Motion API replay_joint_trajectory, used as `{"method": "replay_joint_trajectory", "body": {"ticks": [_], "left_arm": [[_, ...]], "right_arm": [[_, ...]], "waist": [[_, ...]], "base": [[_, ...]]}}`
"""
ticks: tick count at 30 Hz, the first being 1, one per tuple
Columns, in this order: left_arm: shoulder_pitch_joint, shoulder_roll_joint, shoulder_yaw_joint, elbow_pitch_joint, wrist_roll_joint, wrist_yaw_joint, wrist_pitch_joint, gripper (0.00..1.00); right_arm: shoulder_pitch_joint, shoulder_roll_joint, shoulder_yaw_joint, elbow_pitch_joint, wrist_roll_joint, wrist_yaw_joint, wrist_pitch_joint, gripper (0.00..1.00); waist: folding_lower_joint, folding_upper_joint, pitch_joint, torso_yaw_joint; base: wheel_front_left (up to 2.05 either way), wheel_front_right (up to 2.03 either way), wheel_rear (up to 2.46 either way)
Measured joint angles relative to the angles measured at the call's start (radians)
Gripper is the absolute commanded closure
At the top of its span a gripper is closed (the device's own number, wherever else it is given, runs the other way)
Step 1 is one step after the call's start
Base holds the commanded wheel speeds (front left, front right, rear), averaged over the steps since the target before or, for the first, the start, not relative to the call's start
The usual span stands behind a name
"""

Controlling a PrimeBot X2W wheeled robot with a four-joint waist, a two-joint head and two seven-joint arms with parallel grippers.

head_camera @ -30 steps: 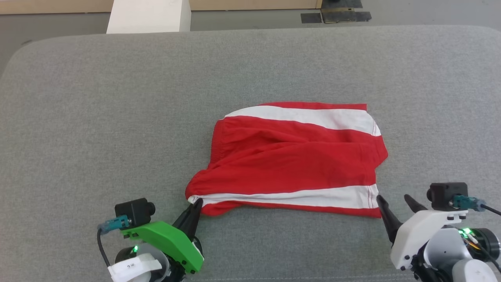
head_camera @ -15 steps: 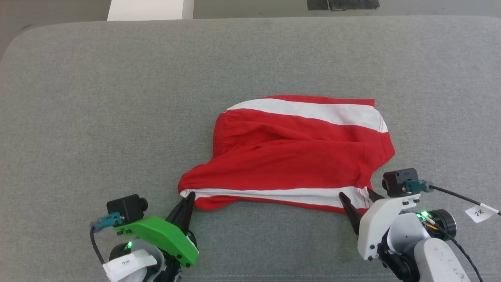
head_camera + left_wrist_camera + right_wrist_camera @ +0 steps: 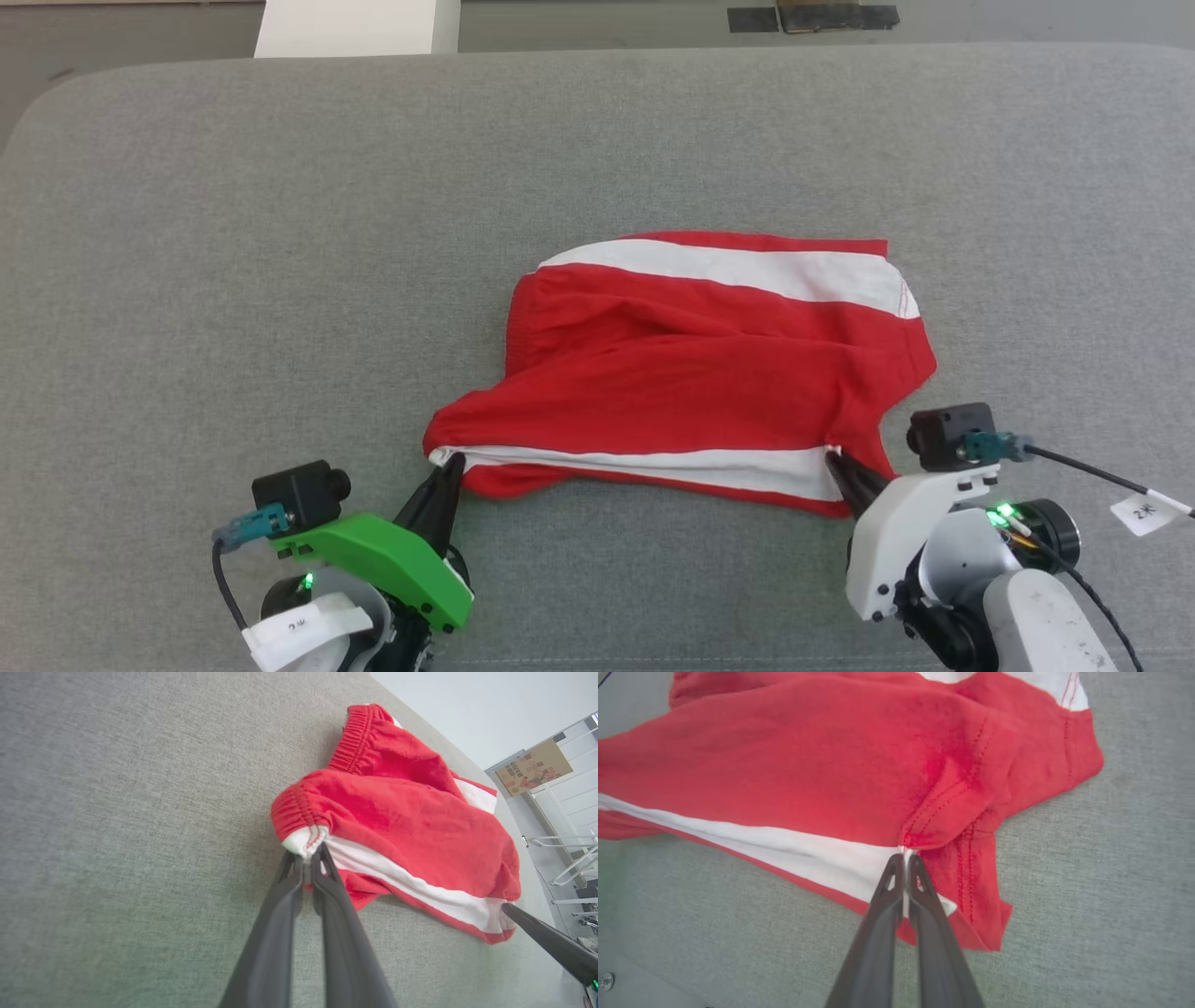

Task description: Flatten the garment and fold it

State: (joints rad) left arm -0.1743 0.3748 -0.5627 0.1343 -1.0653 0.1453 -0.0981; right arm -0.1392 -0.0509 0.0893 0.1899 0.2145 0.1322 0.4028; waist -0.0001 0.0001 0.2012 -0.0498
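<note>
Garment was held at its two near corners, low in the head view. The left gripper, on its green mount, reached up from the lower left with its jaws closed on the white-banded left corner. The right gripper, on its white mount, angled in from the lower right, jaws pinched together on the white band beside a red seam. The cloth lay on a wide grey fabric surface, near its middle. Beyond the far edge stood a white block, with a dark patch on the floor. The garment's long axis ran left to right. Its gathered elastic edge faced left, and its white bands ran along the near and far sides.
</note>
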Motion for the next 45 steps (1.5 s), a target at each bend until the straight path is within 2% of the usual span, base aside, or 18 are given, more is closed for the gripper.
{"method": "replay_joint_trajectory", "body": {"ticks": [6, 10, 15, 20, 23, 26, 30, 33, 36, 40, 45], "left_arm": [[-0.022, -0.002, 0.011, -0.049, -0.035, -0.040, 0.007, 1.00], [-0.141, 0.012, 0.018, -0.102, -0.046, -0.075, 0.087, 1.00], [-0.386, 0.010, 0.084, -0.127, -0.134, -0.085, 0.210, 1.00], [-0.665, 0.009, 0.138, -0.051, -0.155, -0.047, 0.291, 1.00], [-0.814, 0.003, 0.163, 0.029, -0.140, -0.028, 0.298, 1.00], [-0.958, -0.014, 0.198, 0.120, -0.116, -0.008, 0.260, 1.00], [-1.098, -0.023, 0.235, 0.215, -0.075, -0.007, 0.184, 1.00], [-1.177, -0.033, 0.278, 0.268, -0.072, -0.026, 0.101, 1.00], [-1.218, -0.038, 0.295, 0.301, -0.065, -0.072, 0.045, 1.00], [-1.196, -0.048, 0.285, 0.341, -0.071, -0.128, 0.045, 1.00], [-1.001, -0.030, 0.212, 0.376, -0.056, -0.184, 0.063, 1.00]], "right_arm": [[-0.008, 0.000, -0.007, -0.098, 0.020, 0.000, 0.014, 1.00], [-0.108, -0.012, 0.004, -0.175, -0.015, 0.000, 0.084, 1.00], [-0.371, -0.076, 0.014, -0.180, -0.021, 0.000, 0.145, 1.00], [-0.667, -0.121, 0.043, -0.074, -0.031, 0.000, 0.150, 1.00], [-0.836, -0.123, 0.042, 0.010, -0.044, 0.000, 0.118, 1.00], [-0.995, -0.122, 0.040, 0.083, -0.087, 0.000, 0.047, 1.00], [-1.155, -0.115, 0.050, 0.152, -0.139, 0.000, -0.083, 1.00], [-1.246, -0.095, 0.039, 0.194, -0.184, 0.000, -0.195, 1.00], [-1.298, -0.083, 0.016, 0.224, -0.223, 0.000, -0.286, 1.00], [-1.279, -0.073, 0.029, 0.286, -0.221, 0.000, -0.303, 1.00], [-1.105, -0.087, 0.116, 0.336, -0.158, 0.000, -0.263, 1.00]], "waist": [[0.0000, 0.0000, -0.012, 0.004], [0.0000, 0.0000, 0.000, 0.004], [0.0000, 0.0000, 0.043, -0.001], [0.0001, 0.0000, 0.107, -0.011], [0.0003, 0.0000, 0.151, -0.019], [0.0003, 0.0000, 0.198, -0.030], [0.0003, 0.0000, 0.250, -0.044], [0.0004, 0.0000, 0.285, -0.058], [0.0003, 0.0000, 0.308, -0.069], [0.0003, 0.0000, 0.313, -0.074], [0.0003, 0.0000, 0.283, -0.066]], "base": [[0.00, 0.00, 0.00], [0.00, 0.00, 0.00], [0.00, 0.00, 0.00], [0.00, 0.00, 0.00], [0.00, 0.00, 0.00], [0.00, 0.00, 0.00], [0.00, 0.00, 0.00], [0.00, 0.00, 0.00], [0.00, 0.00, 0.00], [0.00, 0.00, 0.00], [0.00, 0.00, 0.00]]}}
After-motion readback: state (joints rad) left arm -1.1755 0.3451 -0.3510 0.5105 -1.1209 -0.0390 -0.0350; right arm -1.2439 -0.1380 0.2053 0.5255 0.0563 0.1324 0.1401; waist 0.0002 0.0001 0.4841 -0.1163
